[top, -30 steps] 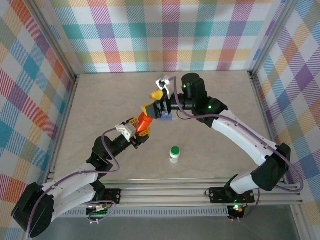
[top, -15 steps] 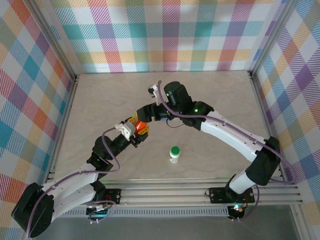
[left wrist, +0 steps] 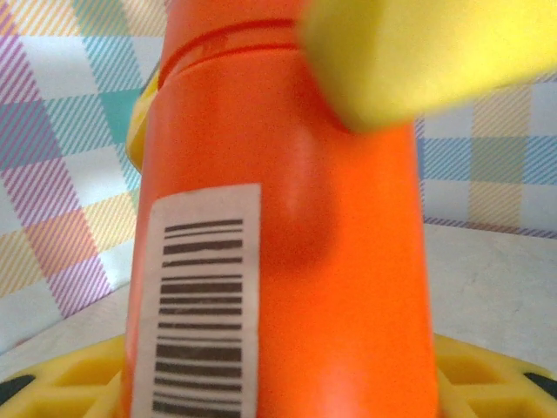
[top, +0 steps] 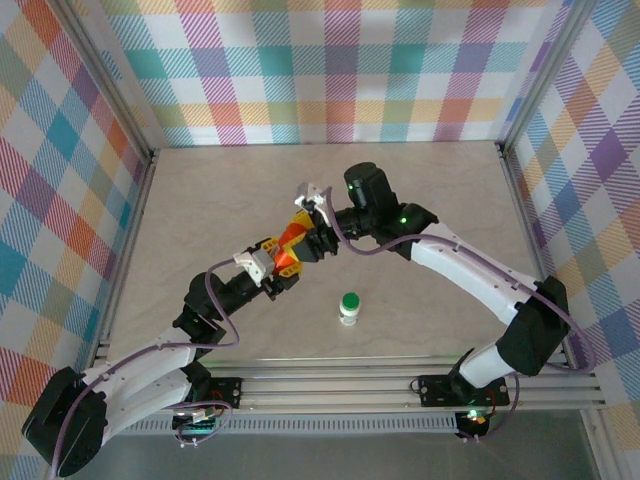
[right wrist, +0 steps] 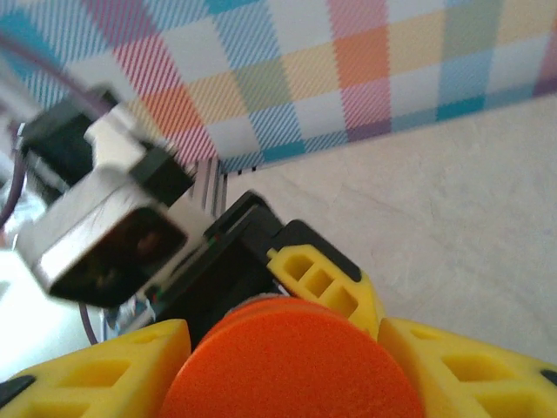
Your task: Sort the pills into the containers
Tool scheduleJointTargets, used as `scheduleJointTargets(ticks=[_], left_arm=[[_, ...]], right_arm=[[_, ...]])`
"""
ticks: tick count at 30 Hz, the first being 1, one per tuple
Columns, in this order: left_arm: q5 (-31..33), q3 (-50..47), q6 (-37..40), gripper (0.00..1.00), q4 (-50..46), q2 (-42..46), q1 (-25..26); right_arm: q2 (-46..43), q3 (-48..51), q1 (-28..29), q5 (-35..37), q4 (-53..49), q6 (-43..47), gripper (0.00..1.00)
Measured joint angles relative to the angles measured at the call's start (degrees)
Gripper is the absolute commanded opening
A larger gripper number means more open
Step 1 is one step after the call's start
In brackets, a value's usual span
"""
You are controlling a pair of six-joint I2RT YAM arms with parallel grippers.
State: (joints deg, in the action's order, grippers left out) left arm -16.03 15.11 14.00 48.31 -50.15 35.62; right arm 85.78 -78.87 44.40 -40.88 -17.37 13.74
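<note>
An orange bottle (top: 289, 240) is held tilted above the middle of the table, between both arms. My left gripper (top: 279, 263) is shut on its lower body; in the left wrist view the bottle (left wrist: 287, 261) and its barcode label (left wrist: 204, 305) stand between my yellow fingers (left wrist: 70, 383). My right gripper (top: 306, 226) is closed round the top end, with its yellow fingers (right wrist: 87, 374) pressed against both sides of the orange cap (right wrist: 291, 366). The pills are hidden.
A white bottle with a green cap (top: 349, 307) stands upright near the front, right of my left arm. Plaid walls surround the beige table (top: 200, 200). The left gripper's finger (right wrist: 322, 279) and its wrist camera (right wrist: 104, 235) lie just behind the cap.
My right gripper swung down from beside the bottle onto its top end and its jaws narrowed round the cap. The left gripper kept its hold, and the bottle tilted slightly.
</note>
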Motion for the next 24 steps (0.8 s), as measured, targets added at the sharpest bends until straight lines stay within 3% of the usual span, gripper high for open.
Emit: scheduleJointTargets(ticks=[5,6,13,17,24], left_arm=[[-0.6,0.0,-0.1,0.00,0.1,0.2,0.0],[-0.5,0.0,-0.3,0.00,0.1,0.2,0.0],[1.3,0.0,-0.9,0.00,0.0,0.1,0.0],[2.2,0.0,-0.9,0.00,0.0,0.0,0.0],[3.0,0.0,-0.9,0.00,-0.1,-0.5,0.0]], right_arm=[[1.6,-4.7,-0.3,-1.3,-10.1,15.7,0.78],[2.2,-5.8,-0.3,-1.4,-11.6,17.2,0.84],[2.6,-7.9,-0.6,0.0,-15.6,20.0,0.99],[1.1,-7.8,-0.6,5.0,-14.0,14.4,0.99],[0.0,-11.2,-0.6,18.2,-11.3,-10.1,0.95]])
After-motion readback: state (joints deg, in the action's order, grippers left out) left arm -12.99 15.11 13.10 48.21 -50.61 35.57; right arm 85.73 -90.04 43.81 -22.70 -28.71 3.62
